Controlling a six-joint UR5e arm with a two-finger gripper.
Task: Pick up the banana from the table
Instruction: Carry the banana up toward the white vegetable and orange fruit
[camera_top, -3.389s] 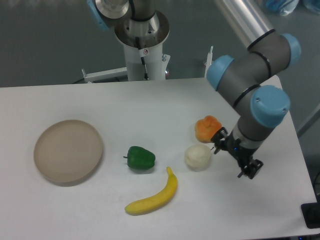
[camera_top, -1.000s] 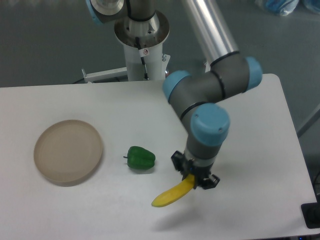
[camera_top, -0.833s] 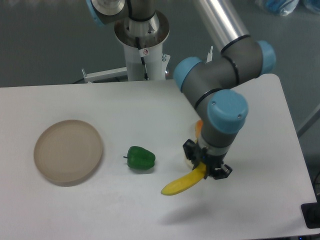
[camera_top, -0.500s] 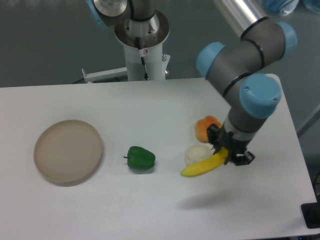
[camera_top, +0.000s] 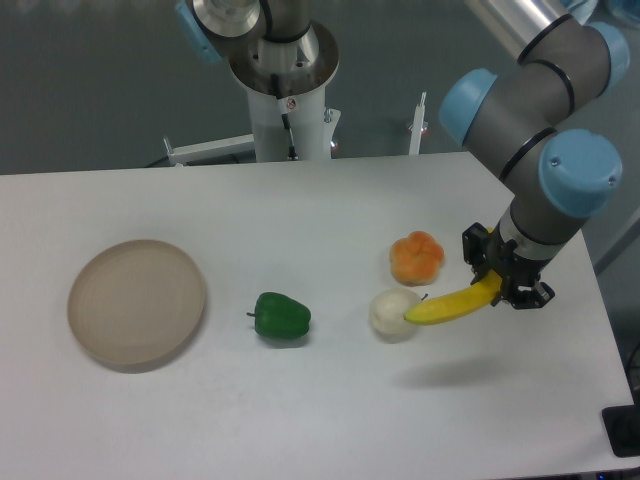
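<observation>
The yellow banana (camera_top: 448, 306) hangs in the air above the white table (camera_top: 300, 420), tilted, its free end over the pale round fruit. My gripper (camera_top: 503, 287) is shut on the banana's right end, at the right side of the table. The banana casts a shadow on the table below it.
An orange fruit (camera_top: 416, 257) and a pale whitish round fruit (camera_top: 392, 313) sit just left of the gripper. A green pepper (camera_top: 281, 316) lies mid-table. A round beige plate (camera_top: 136, 301) is at the left. The arm's base column (camera_top: 285, 90) stands at the back.
The gripper took hold of the banana near the front of the table, lifted it, and has carried it up and to the right, past the pale fruit.
</observation>
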